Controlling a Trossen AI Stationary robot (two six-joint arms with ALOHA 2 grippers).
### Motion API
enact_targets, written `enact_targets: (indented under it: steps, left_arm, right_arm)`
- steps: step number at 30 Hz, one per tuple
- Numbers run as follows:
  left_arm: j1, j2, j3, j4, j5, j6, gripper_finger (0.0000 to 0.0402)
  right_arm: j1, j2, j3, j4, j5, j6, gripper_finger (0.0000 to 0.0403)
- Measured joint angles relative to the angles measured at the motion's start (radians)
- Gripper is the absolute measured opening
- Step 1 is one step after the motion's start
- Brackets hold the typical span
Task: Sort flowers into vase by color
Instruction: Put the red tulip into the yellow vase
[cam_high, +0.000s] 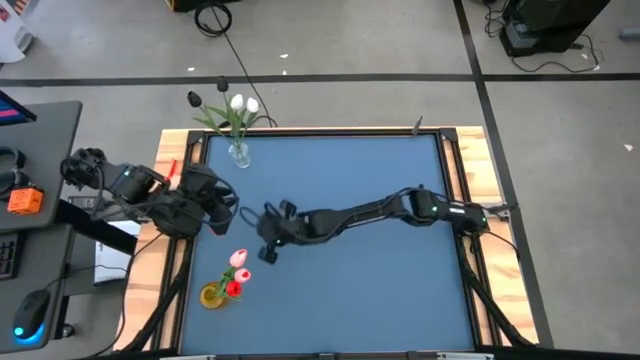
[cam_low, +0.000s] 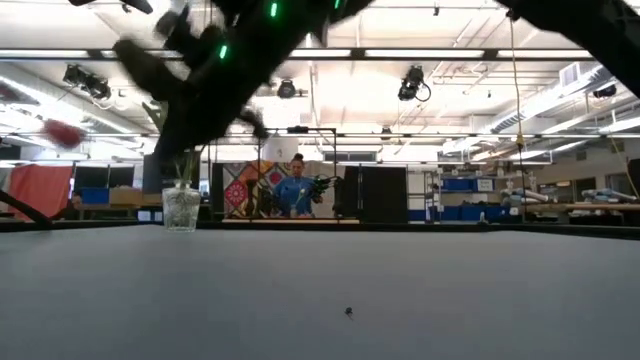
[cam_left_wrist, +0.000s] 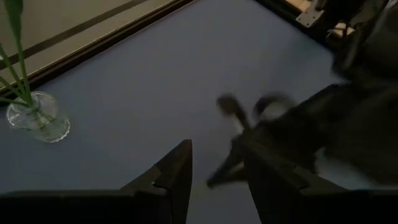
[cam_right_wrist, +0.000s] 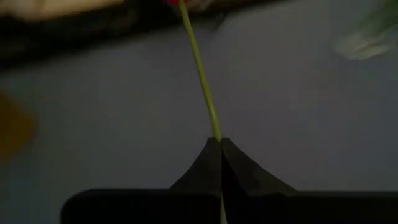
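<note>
On the left edge of the blue worktop (cam_high: 350, 260) the left gripper (cam_high: 222, 205) waits, its fingers (cam_left_wrist: 177, 177) spread apart and holding nothing. Behind it, near the far edge, a clear glass vase (cam_high: 238, 153) stands with white flowers (cam_high: 243, 104) and two dark flowers (cam_high: 194, 99). Near the front edge a yellow vase (cam_high: 213, 296) holds pink flowers (cam_high: 240, 265) and a red flower (cam_high: 233, 289). Just beside it, toward the middle of the worktop, the right gripper (cam_high: 268, 232) hangs at the end of the long right arm (cam_high: 400, 208). Its fingers (cam_right_wrist: 242, 168) are pressed together on a thin green stem (cam_right_wrist: 200, 68), which runs away from them to a red head only partly seen. Far behind the worktop a person (cam_low: 296, 190) stands in the room.
</note>
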Motion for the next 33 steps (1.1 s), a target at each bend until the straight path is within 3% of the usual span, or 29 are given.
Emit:
enact_targets:
  steps: [7,12,16,21,29,33]
  left_arm:
    - [-0.001,-0.069,0.0,0.0,0.0,0.036,0.0149]
    - [-0.001,-0.117,0.0,0.009,-0.012,0.038,0.0149]
    - [-0.001,-0.146,0.0,0.015,-0.057,0.057,0.0149]
    - [-0.001,-0.156,0.0,0.098,-0.057,0.167,0.0155]
    - [-0.001,-0.157,0.0,0.301,-0.049,0.357,0.025]
    - [-0.001,-0.16,0.0,0.388,-0.053,0.412,0.0265]
  right_arm:
    - [-0.006,-0.149,0.001,-0.018,0.277,0.044,0.0002]
    - [-0.038,-0.215,0.002,-0.03,0.367,0.13,0.0001]
    - [-0.057,-0.245,0.002,0.012,0.369,0.151,0.0]
    - [-0.053,-0.265,0.002,0.197,0.31,-0.007,0.0]
    - [-0.018,-0.283,0.004,0.42,0.145,-0.13,0.0]
    - [-0.003,-0.282,0.003,0.465,0.152,-0.189,0.0]
